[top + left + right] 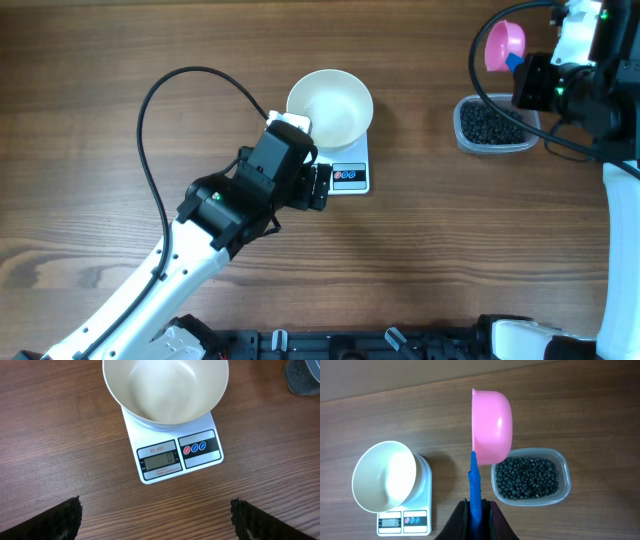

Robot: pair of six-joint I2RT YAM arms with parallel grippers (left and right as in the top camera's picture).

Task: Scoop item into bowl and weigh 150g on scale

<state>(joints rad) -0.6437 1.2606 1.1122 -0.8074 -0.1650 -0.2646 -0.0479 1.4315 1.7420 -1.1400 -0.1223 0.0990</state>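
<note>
Beads (530,477), small, round and black, lie heaped in a clear plastic tub (564,491) on the right side of the wooden surface (100,80). To the tub's left, well apart from it, a white bowl (330,105) sits on the scale (175,455), its inside bare white; the display (159,458) reads zero. The right jaws are closed tight on the blue handle (475,485) of a pink scoop (492,420). The scoop hangs tipped on its side above the surface, beside the tub's edge and clear of the beads. The left jaws stand wide apart and hold nothing, hovering in front of the scale's display end, with one black fingertip (60,520) at each lower corner of the wrist view.
</note>
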